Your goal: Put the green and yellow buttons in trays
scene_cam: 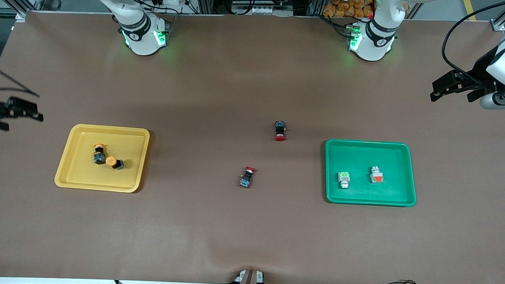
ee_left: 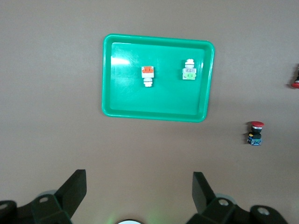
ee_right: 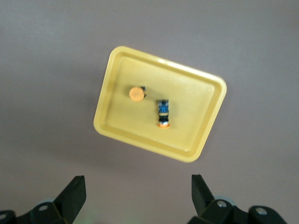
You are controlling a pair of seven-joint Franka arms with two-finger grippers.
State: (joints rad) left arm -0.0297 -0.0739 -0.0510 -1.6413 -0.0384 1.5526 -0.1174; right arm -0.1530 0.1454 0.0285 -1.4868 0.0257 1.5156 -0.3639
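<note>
Both yellow-capped buttons [scene_cam: 99, 152] [scene_cam: 115, 162] sit close together in the yellow tray [scene_cam: 73, 174], toward the right arm's end of the table. The two white-bodied ones, light-green block [scene_cam: 344, 179] and orange block [scene_cam: 376, 175], lie a bit apart in the green tray [scene_cam: 407, 172] toward the left arm's end. Two red-capped buttons [scene_cam: 280, 131] [scene_cam: 247, 176] are out on the bare table mid-way between the trays. Left gripper [scene_cam: 449, 86] hangs up over the table edge at its own end, jaws spread wide and holding nothing. Right gripper [scene_cam: 16, 112] is over the edge at its end, also spread and empty
</note>
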